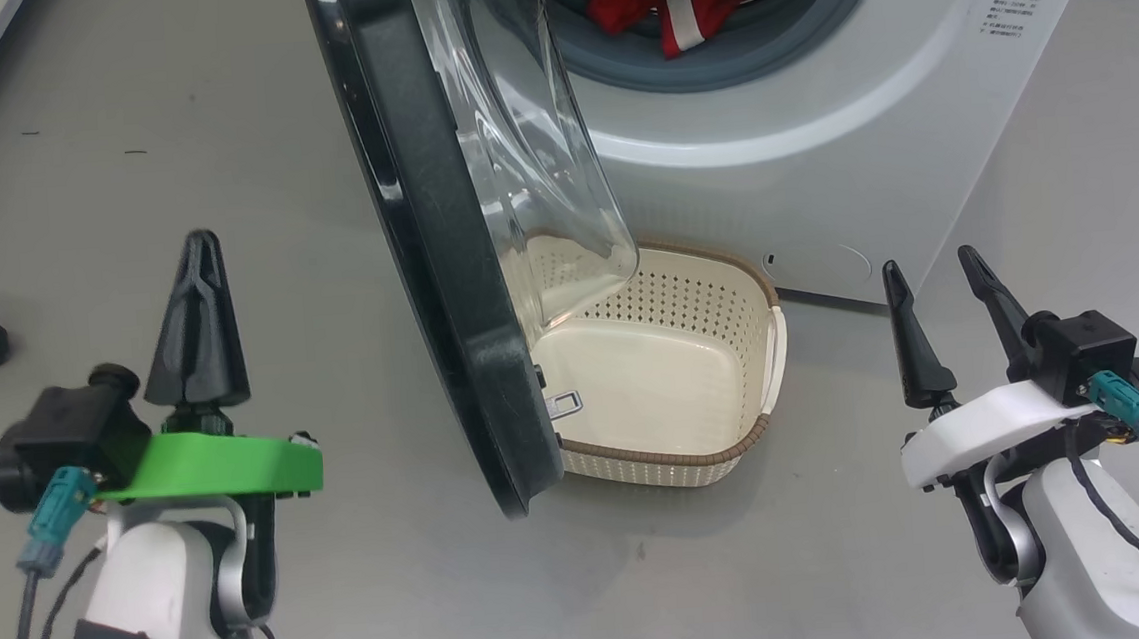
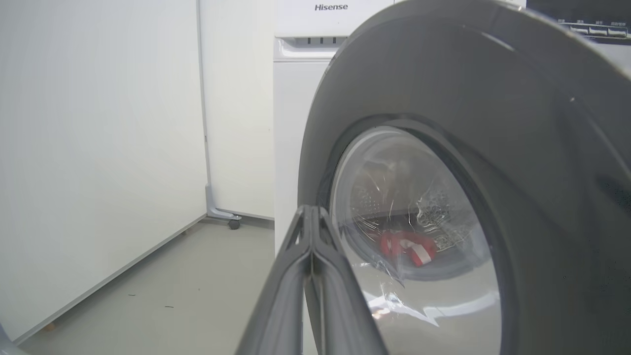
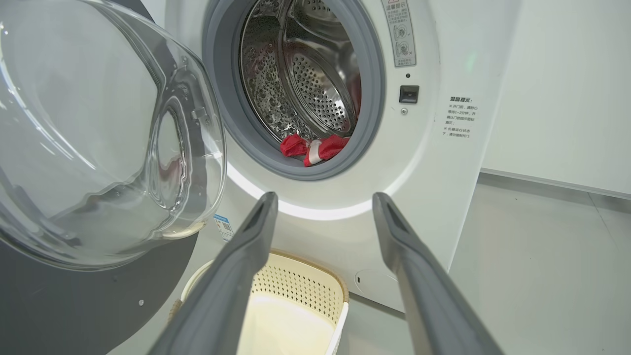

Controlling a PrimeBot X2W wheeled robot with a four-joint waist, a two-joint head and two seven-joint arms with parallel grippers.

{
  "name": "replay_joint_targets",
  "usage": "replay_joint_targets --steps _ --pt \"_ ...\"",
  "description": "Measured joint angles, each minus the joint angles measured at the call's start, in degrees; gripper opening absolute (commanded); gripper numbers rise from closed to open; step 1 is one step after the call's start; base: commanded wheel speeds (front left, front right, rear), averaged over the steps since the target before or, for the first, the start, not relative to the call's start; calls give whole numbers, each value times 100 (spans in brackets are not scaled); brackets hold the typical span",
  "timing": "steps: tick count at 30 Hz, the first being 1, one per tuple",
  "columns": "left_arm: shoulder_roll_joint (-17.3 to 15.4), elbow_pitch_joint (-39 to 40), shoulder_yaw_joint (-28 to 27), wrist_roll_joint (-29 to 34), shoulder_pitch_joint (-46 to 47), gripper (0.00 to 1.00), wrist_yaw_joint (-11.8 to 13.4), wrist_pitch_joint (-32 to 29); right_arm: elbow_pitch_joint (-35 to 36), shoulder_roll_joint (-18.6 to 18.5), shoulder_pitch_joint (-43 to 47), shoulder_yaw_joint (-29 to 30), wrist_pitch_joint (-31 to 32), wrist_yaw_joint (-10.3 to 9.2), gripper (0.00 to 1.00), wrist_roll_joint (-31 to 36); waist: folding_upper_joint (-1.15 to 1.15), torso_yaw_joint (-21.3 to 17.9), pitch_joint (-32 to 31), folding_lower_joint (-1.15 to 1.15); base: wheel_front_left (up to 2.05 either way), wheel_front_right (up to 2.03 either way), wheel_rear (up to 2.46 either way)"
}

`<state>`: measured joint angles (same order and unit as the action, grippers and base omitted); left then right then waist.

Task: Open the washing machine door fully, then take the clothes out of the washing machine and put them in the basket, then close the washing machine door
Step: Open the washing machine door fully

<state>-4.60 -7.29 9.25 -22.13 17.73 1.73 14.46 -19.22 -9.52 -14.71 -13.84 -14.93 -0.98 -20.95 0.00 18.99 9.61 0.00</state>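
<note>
While the left fingers [image 1: 197, 325] are pressed together on nothing, the right fingers [image 1: 917, 355] stand spread and empty. Between them the open door [image 1: 446, 268] hangs above the basket [image 1: 685, 464] on the floor [image 1: 216, 134]. Behind, the red clothes [image 1: 623, 5] lie inside the washing machine [image 1: 814, 92].

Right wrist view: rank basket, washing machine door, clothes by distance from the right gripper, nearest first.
From the right gripper:
1. basket, low, just beneath the fingertips.
2. washing machine door, standing open at left.
3. clothes, at the drum's lip, farthest.
</note>
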Motion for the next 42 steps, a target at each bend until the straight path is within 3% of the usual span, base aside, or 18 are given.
replay_joint_targets --steps 11,18,22,28,35,42 --pt "11 1590 -3 412 164 0 -105 31 -29 80 5 85 0 92 100 79 0 25 -52 0 0 0 0" --pt "26 2254 436 512 151 0 -365 32 -58 149 24 87 0 146 100 157 0 18 -95 0 0 0 0" --pt "32 2342 938 508 -42 0 -604 32 -67 200 31 94 0 171 100 201 0 5 -123 0 0 0 0" --pt "22 2485 1571 356 -331 0 -756 -271 -101 224 68 136 0 212 100 263 0 -25 -166 0 0 0 0" --pt "-73 2529 2251 23 -687 0 -816 -911 -132 288 122 180 0 246 100 294 0 -67 -195 0 0 0 0" --pt "-265 2212 2475 -211 -1045 0 -816 -1551 -151 346 130 208 0 291 100 324 0 -110 -169 0 0 0 0"
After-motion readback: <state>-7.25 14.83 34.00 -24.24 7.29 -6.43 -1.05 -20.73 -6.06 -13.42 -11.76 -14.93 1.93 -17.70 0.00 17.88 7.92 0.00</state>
